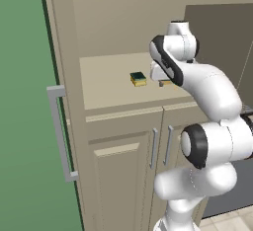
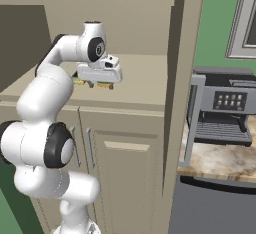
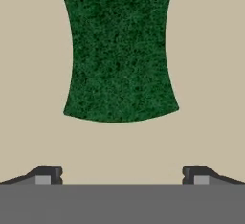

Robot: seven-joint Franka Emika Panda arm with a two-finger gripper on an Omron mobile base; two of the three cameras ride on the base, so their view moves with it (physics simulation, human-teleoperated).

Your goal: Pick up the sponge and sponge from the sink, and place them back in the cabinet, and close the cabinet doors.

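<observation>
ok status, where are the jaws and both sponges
Gripper jaws open, over the cabinet shelf. One sponge directly below, released. Second sponge beside it on the shelf. Nothing in the way.

arm: I rise from my base, elbow bent, forearm reaching forward | wrist: turned so my hand points straight down | gripper (image 3: pixel 122 174): my jaws stand wide apart, nothing between them | fingertips (image 3: pixel 48 174): low, level with each other

Green-topped yellow sponge (image 1: pixel 138 79), beige shelf (image 1: pixel 106 84)
</observation>
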